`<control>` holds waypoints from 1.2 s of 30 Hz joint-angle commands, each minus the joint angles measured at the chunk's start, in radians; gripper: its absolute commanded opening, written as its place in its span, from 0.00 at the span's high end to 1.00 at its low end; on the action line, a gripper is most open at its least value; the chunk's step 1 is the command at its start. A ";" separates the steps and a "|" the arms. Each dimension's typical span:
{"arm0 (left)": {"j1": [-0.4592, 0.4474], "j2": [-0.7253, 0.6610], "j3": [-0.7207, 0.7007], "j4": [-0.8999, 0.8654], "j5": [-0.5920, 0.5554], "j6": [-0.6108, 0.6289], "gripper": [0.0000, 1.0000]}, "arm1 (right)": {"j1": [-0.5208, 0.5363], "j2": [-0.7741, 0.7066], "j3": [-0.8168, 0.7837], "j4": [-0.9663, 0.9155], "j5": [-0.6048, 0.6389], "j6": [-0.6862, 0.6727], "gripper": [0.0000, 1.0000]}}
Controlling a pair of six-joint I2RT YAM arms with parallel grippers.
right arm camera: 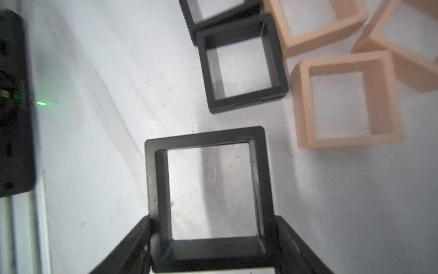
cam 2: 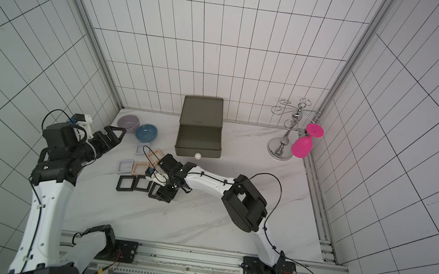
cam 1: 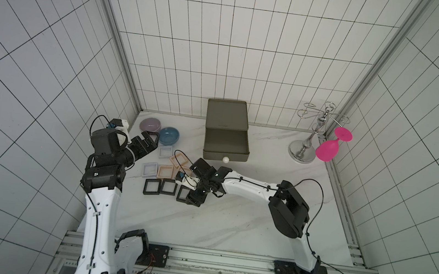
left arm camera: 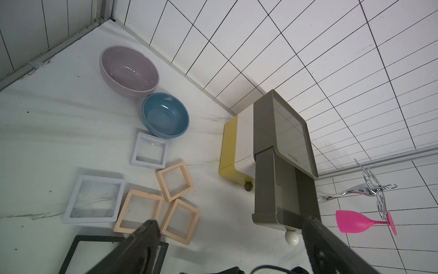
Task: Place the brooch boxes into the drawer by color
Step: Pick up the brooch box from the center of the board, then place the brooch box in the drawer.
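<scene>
1. Drawer (cam 1: 227, 114): centre of both top views, against the back wall, olive top tier pulled open.
2. Left gripper (cam 1: 152, 138): left of centre, jaws spread wide.
3. Right gripper (right arm camera: 213, 227): clamped on black brooch box (right arm camera: 155, 185), low centre in the right wrist view.
4. Other brooch boxes (cam 1: 165, 172): flat on table (cam 1: 230, 217), lower left of the drawer.
</scene>
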 commanded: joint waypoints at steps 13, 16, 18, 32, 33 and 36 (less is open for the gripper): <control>0.004 -0.009 0.053 0.002 0.023 -0.016 0.02 | -0.074 -0.328 0.041 -0.154 0.183 0.135 0.43; 0.004 -0.007 0.051 0.005 0.028 -0.021 0.02 | -0.117 -0.346 0.099 -0.191 0.220 0.204 0.43; 0.003 -0.005 0.051 0.007 0.031 -0.022 0.02 | -0.149 -0.348 0.145 -0.219 0.237 0.262 0.43; 0.003 -0.003 0.044 0.014 0.045 -0.023 0.02 | -0.263 -0.157 0.592 -0.522 0.316 0.506 0.43; 0.003 -0.005 0.041 0.013 0.044 -0.023 0.02 | -0.264 -0.136 0.617 -0.542 0.312 0.520 0.43; 0.003 -0.008 0.035 0.014 0.044 -0.021 0.02 | -0.264 -0.084 0.681 -0.597 0.312 0.561 0.43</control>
